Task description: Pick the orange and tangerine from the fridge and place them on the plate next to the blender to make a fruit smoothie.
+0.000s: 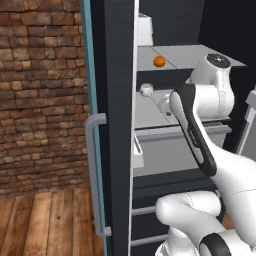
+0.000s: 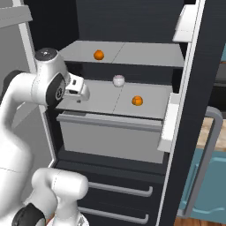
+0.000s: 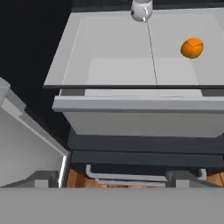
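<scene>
The gripper (image 2: 84, 93) stands with its jaws wide apart and nothing between them, at the front left corner of the lower shelf (image 2: 101, 99) of the open fridge (image 2: 132, 26). One orange fruit (image 2: 137, 101) lies on that same shelf, ahead of the gripper and off to its right; in the hand view it sits up and to the right (image 3: 192, 48). A second orange fruit (image 2: 99, 55) rests on the shelf above the gripper, near the front edge. Which is the orange and which the tangerine cannot be told from here. A small pale round thing (image 2: 118, 80) sits farther back on the lower shelf, behind the two fruits in depth.

The likely trouble is a sideways reach: a round fruit nudged by one finger would roll away toward the shelf edge or the back. The wrist could also catch the upper shelf's front lip, or knock the pale thing.
</scene>
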